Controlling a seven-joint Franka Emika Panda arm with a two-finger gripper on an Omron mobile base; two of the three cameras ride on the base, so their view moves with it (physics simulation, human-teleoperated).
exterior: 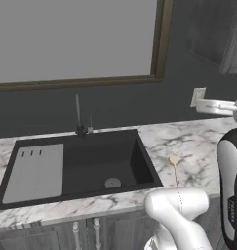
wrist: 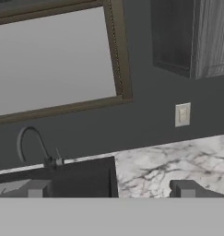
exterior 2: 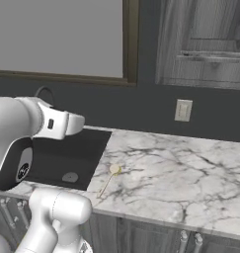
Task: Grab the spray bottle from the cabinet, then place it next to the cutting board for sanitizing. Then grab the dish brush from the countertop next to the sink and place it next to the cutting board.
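Marble white countertop (exterior 2: 190,168) with grey veins spans our view; black rectangular sink (exterior: 90,166) with a pale grey drainer panel is set in it. Small yellow-headed dish brush (exterior 2: 111,175) lies on the marble just beside the sink. Our gripper (wrist: 111,189) hangs above, jaws spread wide, grasping nothing.

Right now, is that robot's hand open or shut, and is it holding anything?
Hand: open, fingers wide apart, holding nothing.
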